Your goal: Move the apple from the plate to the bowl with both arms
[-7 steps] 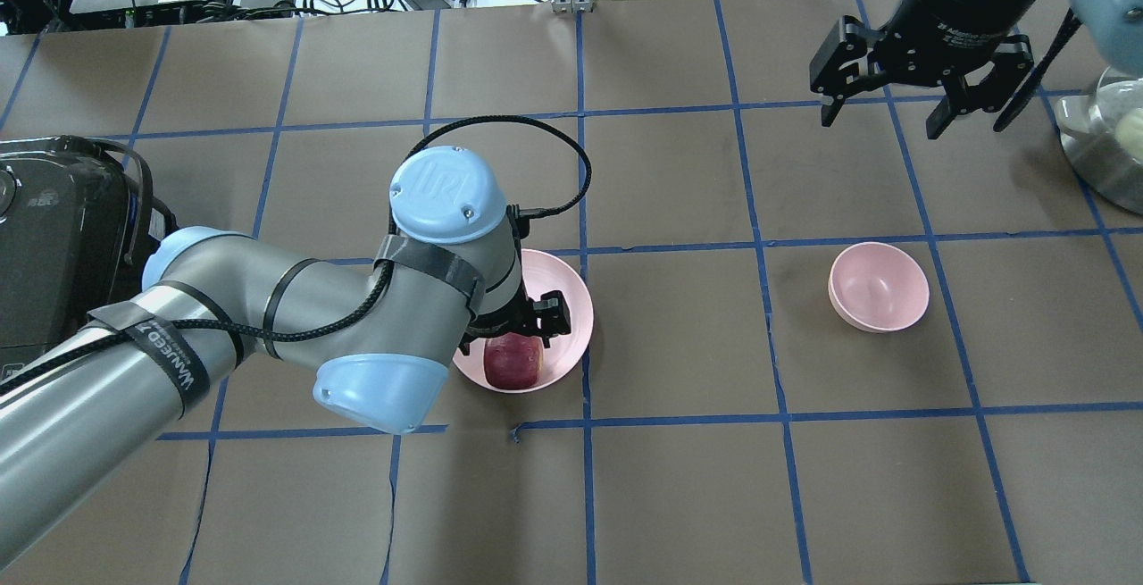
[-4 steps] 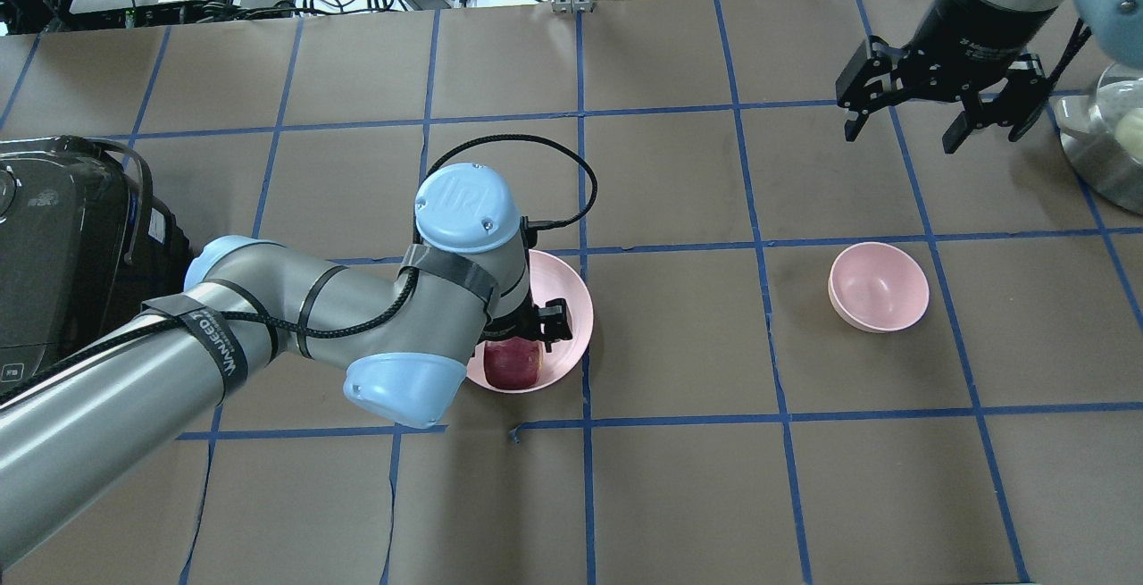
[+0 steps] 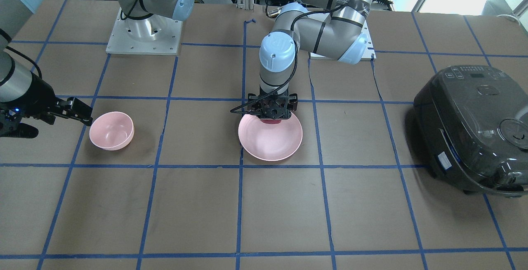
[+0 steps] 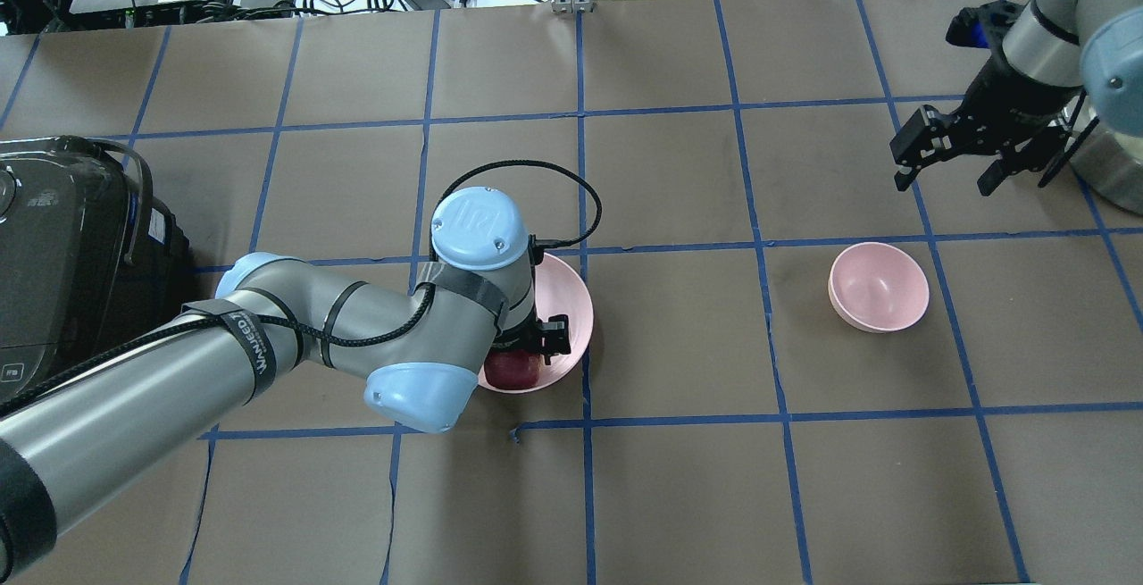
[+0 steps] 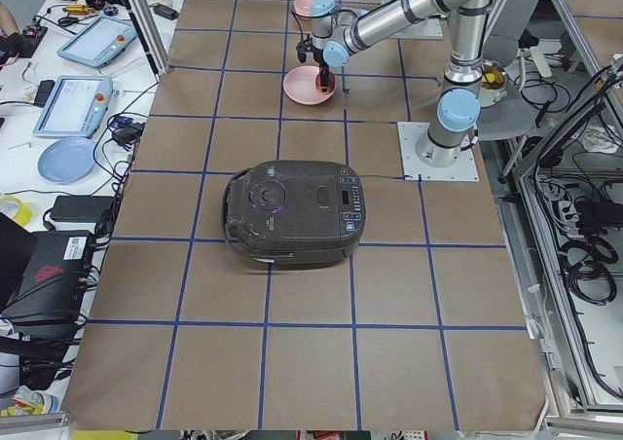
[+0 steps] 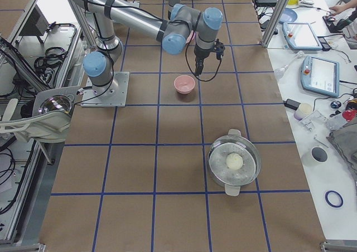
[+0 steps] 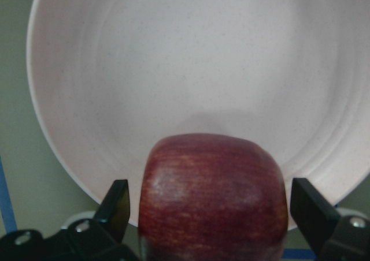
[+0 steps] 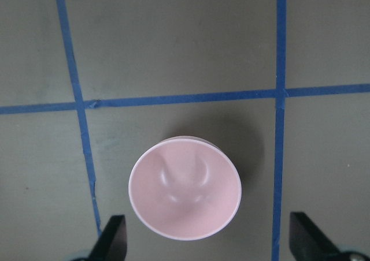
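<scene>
Left wrist-mounted view: the left end effector [image 7: 211, 215] is spread wide and empty, straddling the small dark red mottled apple [image 7: 211, 180] at bottom centre, on the wide shallow pale pink plate [image 7: 191, 70]. Best bet: close evenly on both flanks, then lift straight. Overhead, the right end effector [image 4: 942, 185] hovers open, empty.

Items I am logging:
- apple [image 7: 213, 194]: dark red, mottled, blocky, sitting on the robot-side part of the plate [image 3: 270, 144], flanked by the parted fingers of the left gripper [image 7: 213, 204].
- plate: wide, shallow, pale pink, lying flat.
- bowl [image 4: 879, 287]: small, deep, pink, standing upright, well apart from the plate.
</scene>
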